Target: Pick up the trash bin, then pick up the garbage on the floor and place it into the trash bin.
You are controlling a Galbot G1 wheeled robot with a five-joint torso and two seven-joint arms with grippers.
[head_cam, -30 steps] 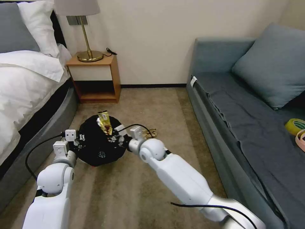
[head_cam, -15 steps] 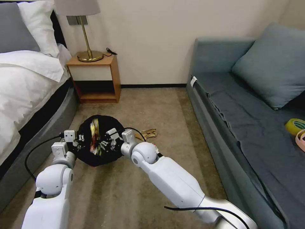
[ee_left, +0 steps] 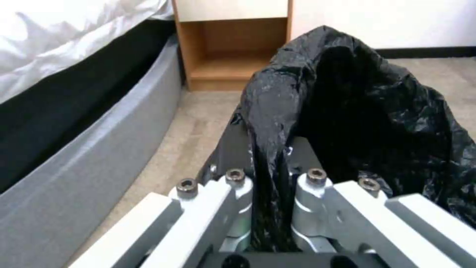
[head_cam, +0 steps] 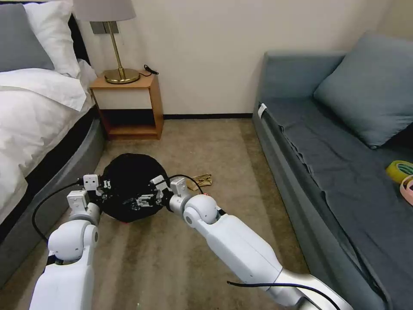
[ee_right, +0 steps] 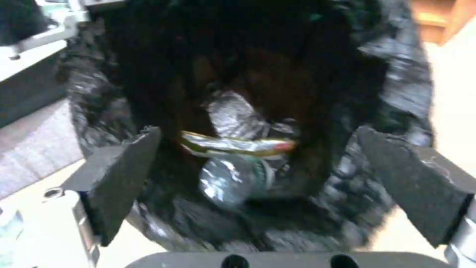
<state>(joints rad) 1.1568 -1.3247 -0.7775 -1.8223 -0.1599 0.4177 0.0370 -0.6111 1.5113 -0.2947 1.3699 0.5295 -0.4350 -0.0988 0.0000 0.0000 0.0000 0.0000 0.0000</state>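
Over on our left, the left end effector is pinched tight on a fold of the black liner at the trash bin's rim, holding the bin just above the carpet beside the bed. Moving across, our right end effector hangs directly over the bin's mouth with its pads spread wide and nothing between them. So the bin lies straight below that open end effector, and the relation that matters now is sideways: the tan crumpled paper lies on the floor just to the right of the bin, nearer our right arm, so we judge that arm is the one to fetch it. The right wrist view looks down the liner to a yellow-brown snack wrapper lying crosswise over a clear bottle; from the head view, the bin's inside reads only as black.
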